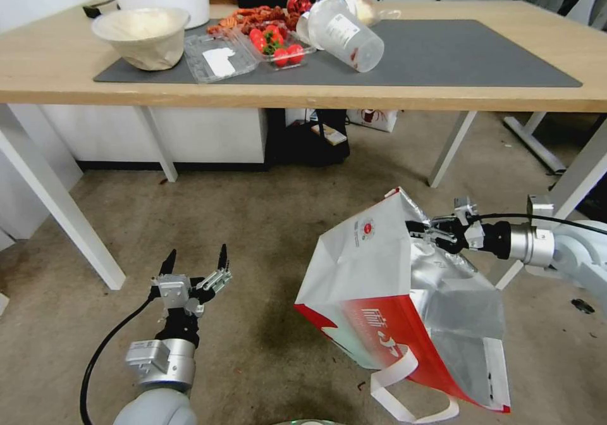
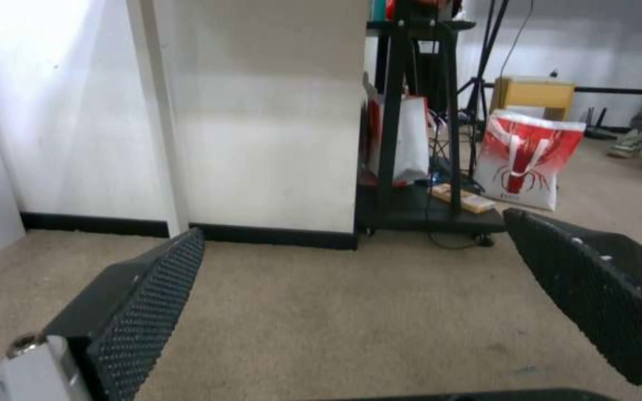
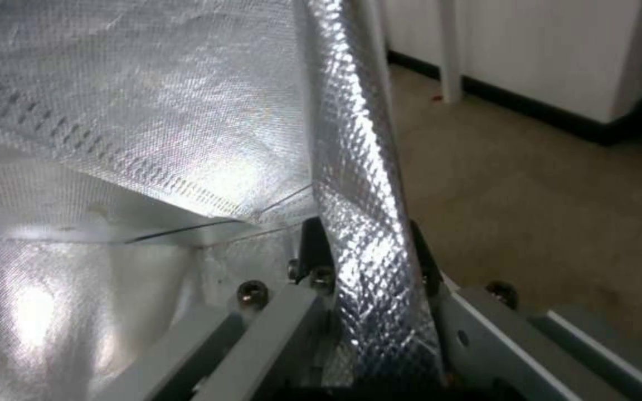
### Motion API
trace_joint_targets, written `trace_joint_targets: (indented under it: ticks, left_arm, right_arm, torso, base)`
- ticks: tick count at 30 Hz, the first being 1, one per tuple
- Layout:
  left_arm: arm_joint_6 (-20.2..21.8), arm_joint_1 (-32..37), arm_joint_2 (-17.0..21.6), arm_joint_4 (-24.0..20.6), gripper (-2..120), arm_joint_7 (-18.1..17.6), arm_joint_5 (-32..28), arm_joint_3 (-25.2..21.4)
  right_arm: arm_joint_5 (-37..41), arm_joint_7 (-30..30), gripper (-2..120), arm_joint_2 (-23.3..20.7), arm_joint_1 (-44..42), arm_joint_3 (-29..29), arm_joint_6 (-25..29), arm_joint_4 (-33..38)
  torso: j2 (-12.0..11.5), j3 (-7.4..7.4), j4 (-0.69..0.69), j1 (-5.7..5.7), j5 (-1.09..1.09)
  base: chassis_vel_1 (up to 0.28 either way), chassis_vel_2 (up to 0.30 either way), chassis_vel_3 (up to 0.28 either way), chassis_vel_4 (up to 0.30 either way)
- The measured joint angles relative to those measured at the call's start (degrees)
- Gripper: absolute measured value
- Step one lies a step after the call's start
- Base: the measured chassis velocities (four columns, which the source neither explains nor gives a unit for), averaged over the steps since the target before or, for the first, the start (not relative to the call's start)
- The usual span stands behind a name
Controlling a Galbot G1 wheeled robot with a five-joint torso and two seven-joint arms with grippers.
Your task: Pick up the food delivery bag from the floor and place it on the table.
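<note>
I am holding the food delivery bag (image 1: 379, 286) by a single point: the right gripper (image 1: 420, 230) is pinching the upper rim of the bag's side wall, its jaws pressed together on a fold of the silver foil lining (image 3: 369, 223). The bag is hanging tilted, its red lower band low near the floor (image 1: 265, 222); I cannot tell whether the bottom corner is touching it. The white strap handles (image 1: 404, 393) are dangling loose below the bag.

The left gripper (image 1: 195, 264) is hovering over the floor, well apart from the bag, with its fingers (image 2: 142, 301) spread wide and nothing between them.

Risks I am noting:
- The grip is on thin foil fabric, not on a strap. My judgement: under the bag's own weight the fold could slide out of the jaws, or the lining could tear.
- The bag is hanging lopsided from one edge, so it may swing or rotate as I lift.
- The table (image 1: 442, 96) sits just ahead; the bag's low corner or straps could catch its edge.
- The dark grey mat (image 1: 455, 52) is crowded on its left side with a tomato tray (image 1: 278, 47), a toppled plastic cup (image 1: 344, 33) and a bowl (image 1: 142, 36); a swinging bag could knock them.
</note>
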Motion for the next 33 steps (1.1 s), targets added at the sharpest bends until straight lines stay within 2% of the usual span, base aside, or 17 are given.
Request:
trace_joint_targets:
  ticks: [6, 14, 33]
  left_arm:
    - [0.0, -0.2, 0.3, 0.2, 100, 0.6, 0.0, -0.4]
    - [0.0, -0.3, 0.6, 0.2, 100, 0.7, -0.5, -1.0]
    - [0.1, -0.5, 0.6, 0.0, 100, -0.2, -1.0, -0.9]
  right_arm:
    - [0.1, -4.6, 0, 0.8, 0.6, -0.8, -1.3, -0.8]
    - [0.3, -6.9, 0, 0.9, 1.8, -1.9, -2.6, -0.3]
    - [1.1, -7.2, 0, 1.0, 0.6, -1.8, -3.7, 2.8]
  torso:
    - [0.0, 0.0, 0.0, 0.0, 0.01]
    - [0.0, 0.0, 0.0, 0.0, 0.0]
    - [0.0, 0.0, 0.0, 0.0, -0.01]
  base:
    - [0.0, 0.0, 0.0, 0.0]
    - [0.0, 0.0, 0.0, 0.0]
    - [0.0, 0.0, 0.0, 0.0]
